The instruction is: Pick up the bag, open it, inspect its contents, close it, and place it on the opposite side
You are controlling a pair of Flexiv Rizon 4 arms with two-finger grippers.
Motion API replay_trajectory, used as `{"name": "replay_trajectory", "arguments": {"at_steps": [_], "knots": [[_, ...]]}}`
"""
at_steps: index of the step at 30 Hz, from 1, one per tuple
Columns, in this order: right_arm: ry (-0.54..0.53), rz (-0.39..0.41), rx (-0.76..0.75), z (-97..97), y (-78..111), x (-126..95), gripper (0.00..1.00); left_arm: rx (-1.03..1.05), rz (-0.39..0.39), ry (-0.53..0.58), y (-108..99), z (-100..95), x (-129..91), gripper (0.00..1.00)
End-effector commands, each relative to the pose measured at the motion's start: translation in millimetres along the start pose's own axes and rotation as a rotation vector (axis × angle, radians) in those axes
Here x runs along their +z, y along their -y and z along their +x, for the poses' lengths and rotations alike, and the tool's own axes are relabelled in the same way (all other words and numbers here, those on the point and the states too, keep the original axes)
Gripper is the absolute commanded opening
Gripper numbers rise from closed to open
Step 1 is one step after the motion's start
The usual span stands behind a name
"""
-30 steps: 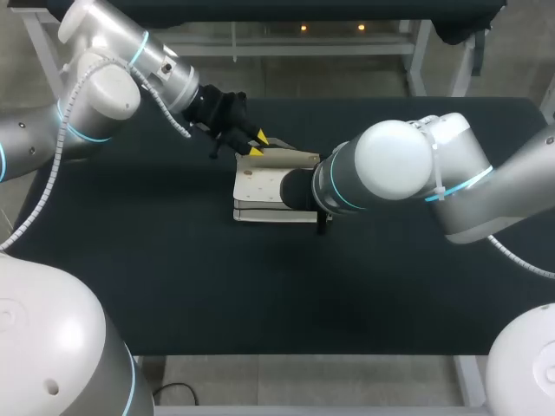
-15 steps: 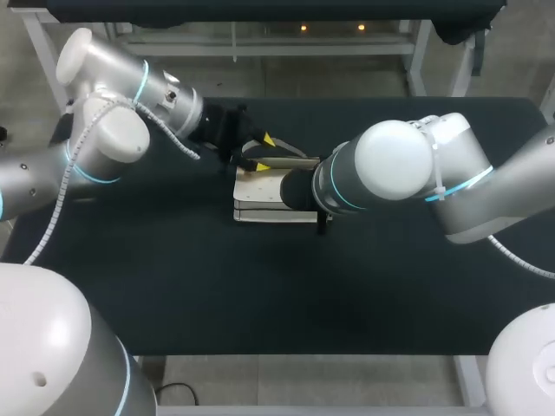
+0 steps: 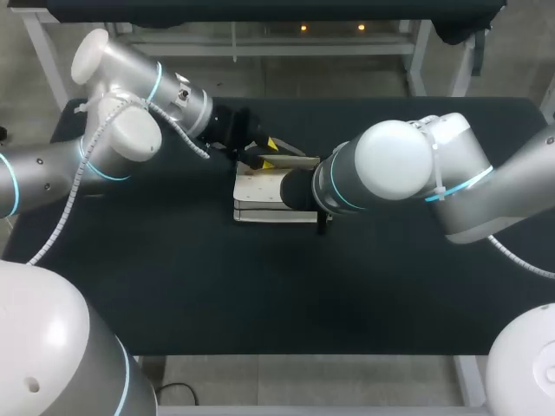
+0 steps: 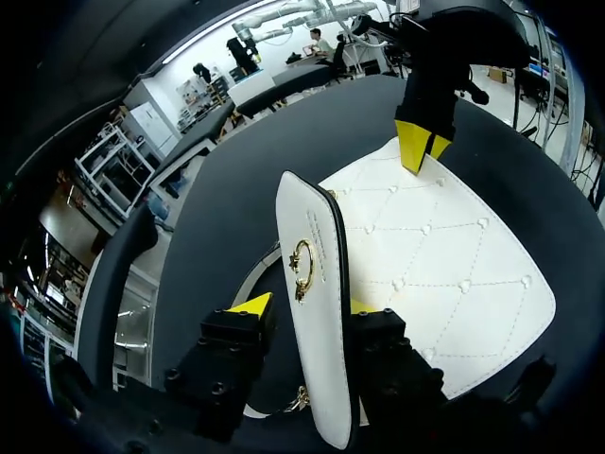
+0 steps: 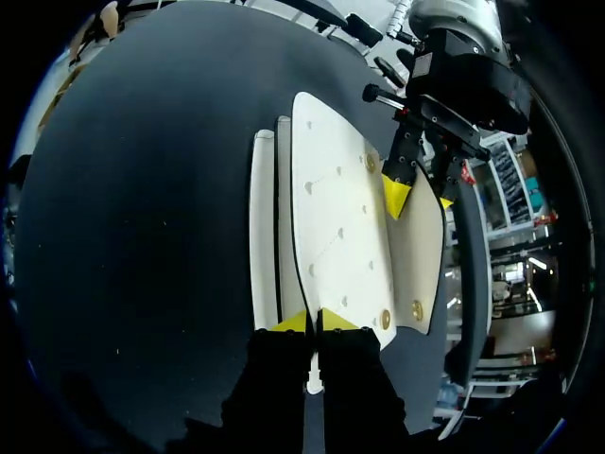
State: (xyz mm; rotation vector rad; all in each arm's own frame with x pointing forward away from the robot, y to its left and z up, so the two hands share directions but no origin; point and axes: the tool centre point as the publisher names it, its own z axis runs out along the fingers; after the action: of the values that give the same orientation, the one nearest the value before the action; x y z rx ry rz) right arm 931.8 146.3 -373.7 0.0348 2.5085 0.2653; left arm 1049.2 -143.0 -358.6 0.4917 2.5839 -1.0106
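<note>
white quilted bag (image 3: 260, 195) lies on black bench (image 3: 260, 286); left end effector (image 4: 307, 307) clamps its raised flap (image 4: 312, 218) at 12 o'clock, right end effector (image 5: 315, 322) pinches its 3 o'clock edge.

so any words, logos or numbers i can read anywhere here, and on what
None can be read.
bag: plain white quilting, no print shows.
flap: a gold ring clasp and a short line of small lettering, too small to make out.
table: no label, number or sign.
</note>
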Motion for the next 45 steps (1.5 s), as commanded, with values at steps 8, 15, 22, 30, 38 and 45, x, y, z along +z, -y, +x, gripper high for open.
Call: {"name": "replay_trajectory", "arguments": {"at_steps": [8,15,22,30,38,45], "knots": [[0.005,-0.005,0.001,1.8,1.6,0,0.0,-0.031,-0.022,-0.027,-6,-8.7,9,0.0],[0.005,-0.005,0.001,1.8,1.6,0,0.0,-0.038,-0.017,-0.02,-8,-9.2,8,0.0],[-0.005,0.035,0.001,0.9,0.0,2,0.04,-0.048,0.001,-0.027,-7,-10.2,5,0.0],[-0.019,-0.016,0.005,-2.2,-1.2,-16,1.0,-0.053,0.006,-0.005,-4,-16.0,-4,0.0],[0.001,-0.049,0.003,-6.7,-3.5,-45,1.0,-0.063,0.016,0.029,3,-28.2,-18,0.0],[0.009,-0.024,-0.015,-13.1,-9.7,-64,0.98,-0.076,0.017,0.023,10,-37.6,-27,0.0]]}}
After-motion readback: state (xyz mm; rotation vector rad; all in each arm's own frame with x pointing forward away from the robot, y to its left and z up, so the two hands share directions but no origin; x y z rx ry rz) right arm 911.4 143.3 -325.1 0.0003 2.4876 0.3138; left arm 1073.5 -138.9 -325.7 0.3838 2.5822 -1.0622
